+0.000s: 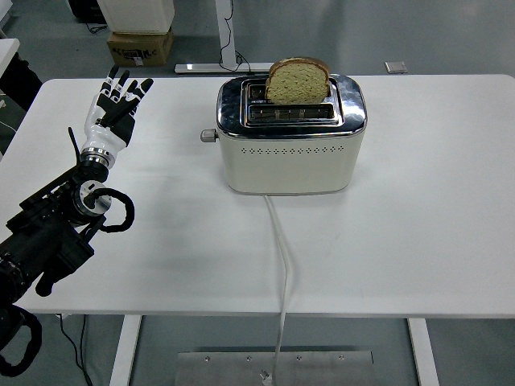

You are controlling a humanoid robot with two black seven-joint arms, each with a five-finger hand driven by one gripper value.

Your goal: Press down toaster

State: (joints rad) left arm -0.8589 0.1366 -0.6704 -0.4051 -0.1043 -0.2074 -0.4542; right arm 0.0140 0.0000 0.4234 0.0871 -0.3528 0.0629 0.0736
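Note:
A cream and chrome toaster (290, 149) stands at the middle of the white table (418, 233). A slice of bread (298, 80) sticks up out of its far slot. The near slot looks empty. The toaster's lever knob (208, 135) juts from its left end, in a high position. My left hand (117, 100) is raised over the table's left part, fingers spread and holding nothing, well left of the lever. My right arm does not show.
The toaster's white cord (279, 241) runs from its front over the table's near edge to the floor. A cardboard box (141, 47) and a desk leg (227, 36) stand on the floor beyond the table.

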